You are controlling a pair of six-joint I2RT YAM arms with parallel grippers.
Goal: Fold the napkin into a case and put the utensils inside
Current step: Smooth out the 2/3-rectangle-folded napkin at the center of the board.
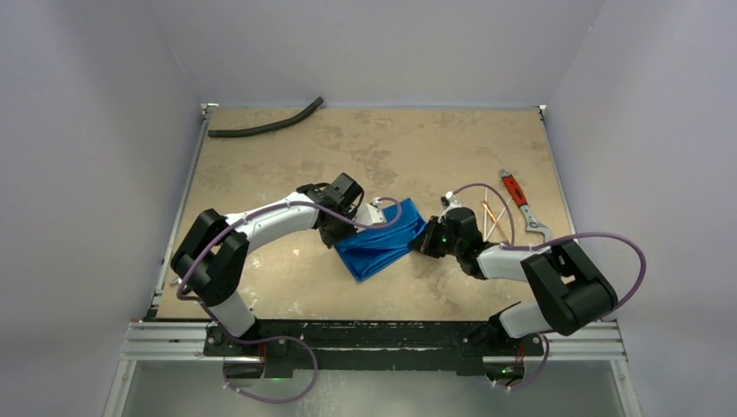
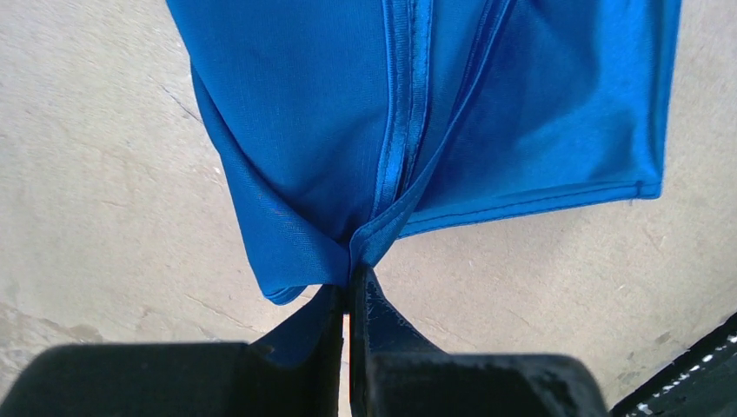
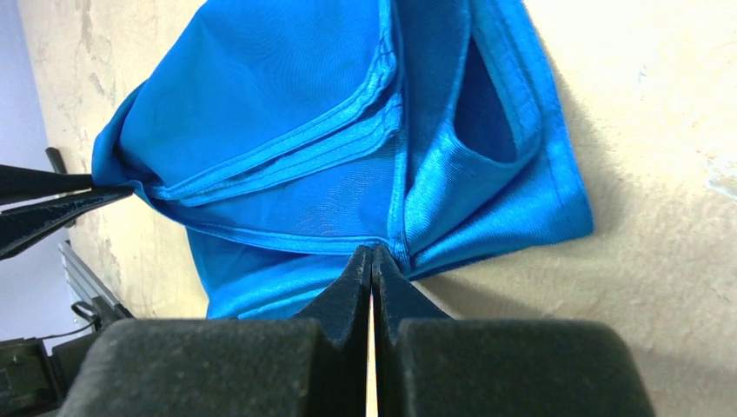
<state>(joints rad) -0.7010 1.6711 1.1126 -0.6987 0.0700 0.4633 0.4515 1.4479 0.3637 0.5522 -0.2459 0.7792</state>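
Note:
The blue napkin [image 1: 380,241] sits mid-table, folded into several layers with an open pocket showing in the right wrist view. My left gripper [image 1: 385,214] is at its far left corner, and in the left wrist view the left gripper [image 2: 351,276] is shut on a bunched corner of the napkin [image 2: 330,113]. My right gripper [image 1: 424,241] is at the cloth's right edge. In its own view the right gripper [image 3: 372,253] is shut on the hem of the napkin [image 3: 287,104]. The utensils [image 1: 494,222] lie crossed on the table just right of the right gripper.
A red-handled grey wrench [image 1: 521,204] lies right of the utensils near the table's right edge. A black curved hose [image 1: 266,127] rests at the far left corner. The left gripper's fingers [image 3: 43,204] show at the left of the right wrist view.

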